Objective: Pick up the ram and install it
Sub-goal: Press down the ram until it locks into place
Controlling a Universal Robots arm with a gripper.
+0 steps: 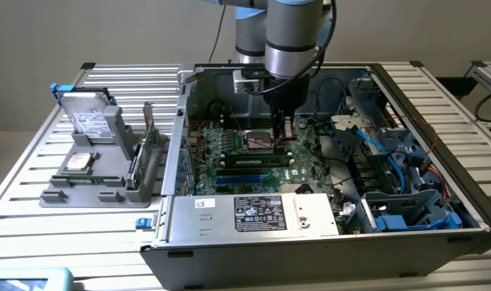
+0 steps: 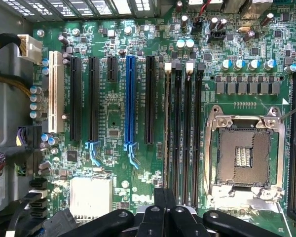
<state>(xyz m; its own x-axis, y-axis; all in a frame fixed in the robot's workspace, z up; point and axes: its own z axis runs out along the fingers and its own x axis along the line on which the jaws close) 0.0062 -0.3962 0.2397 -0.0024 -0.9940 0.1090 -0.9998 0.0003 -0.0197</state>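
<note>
An open grey metal computer case (image 1: 327, 242) is lying on the ribbed metal desk (image 1: 35, 242), holding the green motherboard (image 1: 229, 163). A long green ram stick (image 1: 257, 162) is sitting in a slot on that board. A grey plastic parts stand (image 1: 92, 188) is standing toward the exterior view's left of the case.

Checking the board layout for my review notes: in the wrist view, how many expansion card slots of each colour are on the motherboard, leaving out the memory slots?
White expansion slot: 1
Blue expansion slot: 1
Black expansion slots: 4 (3 long, 1 short)
Total: 6
</note>
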